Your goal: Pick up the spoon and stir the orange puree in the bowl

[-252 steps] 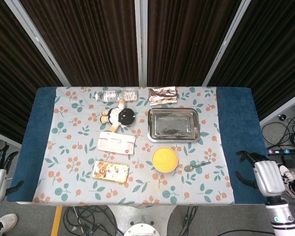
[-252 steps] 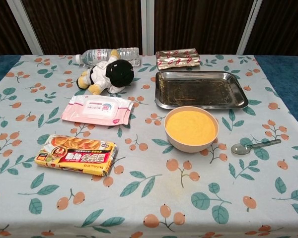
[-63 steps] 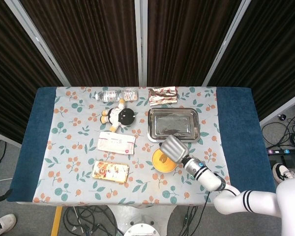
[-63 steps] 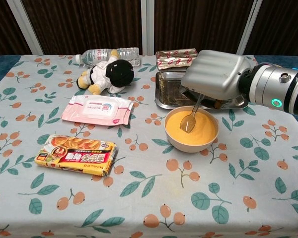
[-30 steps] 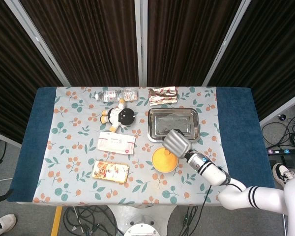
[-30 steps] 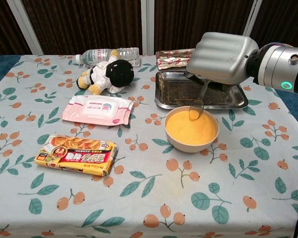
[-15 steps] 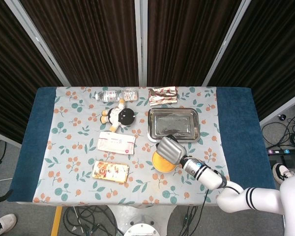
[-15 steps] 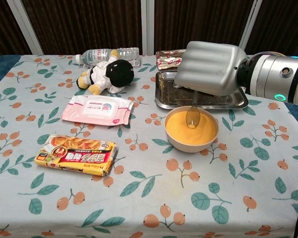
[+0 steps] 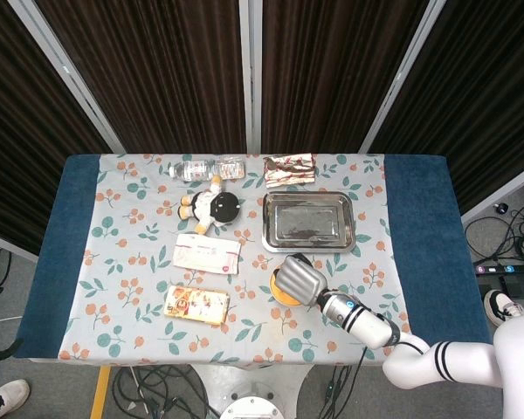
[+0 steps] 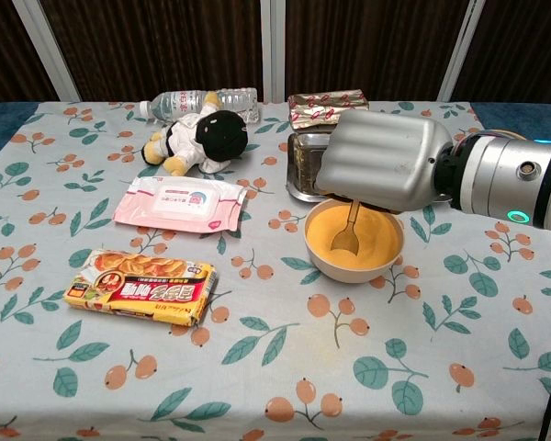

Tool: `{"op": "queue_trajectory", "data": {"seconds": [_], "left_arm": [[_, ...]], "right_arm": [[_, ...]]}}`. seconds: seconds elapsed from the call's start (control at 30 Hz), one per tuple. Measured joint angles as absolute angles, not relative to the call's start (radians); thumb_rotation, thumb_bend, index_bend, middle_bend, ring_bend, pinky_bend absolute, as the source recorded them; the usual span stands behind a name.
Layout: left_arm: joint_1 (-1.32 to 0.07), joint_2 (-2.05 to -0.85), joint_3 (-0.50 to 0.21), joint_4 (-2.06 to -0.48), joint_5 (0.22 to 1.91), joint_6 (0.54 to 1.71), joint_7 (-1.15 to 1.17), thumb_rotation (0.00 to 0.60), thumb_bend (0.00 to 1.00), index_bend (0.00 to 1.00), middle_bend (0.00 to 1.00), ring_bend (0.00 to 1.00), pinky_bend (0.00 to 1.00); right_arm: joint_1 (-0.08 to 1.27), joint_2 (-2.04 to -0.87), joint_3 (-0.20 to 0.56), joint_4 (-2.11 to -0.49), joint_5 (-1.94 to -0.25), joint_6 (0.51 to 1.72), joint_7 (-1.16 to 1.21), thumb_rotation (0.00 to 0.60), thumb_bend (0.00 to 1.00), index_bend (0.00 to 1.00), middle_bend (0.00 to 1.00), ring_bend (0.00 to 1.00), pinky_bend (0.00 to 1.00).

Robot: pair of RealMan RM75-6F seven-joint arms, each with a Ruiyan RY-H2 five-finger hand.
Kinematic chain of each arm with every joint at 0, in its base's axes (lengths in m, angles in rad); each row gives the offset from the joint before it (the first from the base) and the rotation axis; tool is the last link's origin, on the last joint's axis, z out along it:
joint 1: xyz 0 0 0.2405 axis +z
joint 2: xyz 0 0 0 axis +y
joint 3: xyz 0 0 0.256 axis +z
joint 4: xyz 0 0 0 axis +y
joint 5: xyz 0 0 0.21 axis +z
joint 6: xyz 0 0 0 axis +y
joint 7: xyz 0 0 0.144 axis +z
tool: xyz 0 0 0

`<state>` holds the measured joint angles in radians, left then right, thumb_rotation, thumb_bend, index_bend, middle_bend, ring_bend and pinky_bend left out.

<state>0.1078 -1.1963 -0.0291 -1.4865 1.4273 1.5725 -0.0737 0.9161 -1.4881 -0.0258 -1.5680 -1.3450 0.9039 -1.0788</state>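
A beige bowl (image 10: 353, 266) of orange puree (image 10: 372, 241) stands right of the table's middle. My right hand (image 10: 379, 163) hovers over it and holds the metal spoon (image 10: 346, 233) by its handle, with the spoon's bowl dipped into the near-left part of the puree. From the head view, the right hand (image 9: 298, 279) covers most of the bowl (image 9: 278, 294). The left hand's fingers show at the left edge of the head view.
A steel tray (image 10: 302, 165) sits just behind the bowl, partly hidden by the hand. A foil packet (image 10: 326, 104), a water bottle (image 10: 197, 101) and a plush toy (image 10: 202, 138) lie at the back. A pink wipes pack (image 10: 179, 203) and a snack packet (image 10: 141, 286) lie left.
The right hand has come nearer and lower over the bowl, moving the spoon from the puree's far middle to its near-left side.
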Motion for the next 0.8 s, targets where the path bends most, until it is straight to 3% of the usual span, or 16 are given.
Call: {"op": "queue_trajectory", "data": {"seconds": [0.57, 0.8], "left_arm": [[0.102, -1.193, -0.032, -1.496, 1.434, 1.572, -0.063, 0.6, 0.06, 0.23, 0.12, 0.1, 0.13], [0.099, -1.186, -0.033, -1.511, 1.438, 1.574, -0.047, 0.6, 0.06, 0.23, 0.12, 0.1, 0.13]], "right_arm": [[0.866, -1.487, 0.046, -1.561, -1.175, 0.91, -0.885, 0.6, 0.4, 0.8, 1.0, 1.0, 1.0], [0.86, -1.471, 0.061, -1.55, -1.2, 0.927, -0.831, 0.6, 0.4, 0.8, 1.0, 1.0, 1.0]]}}
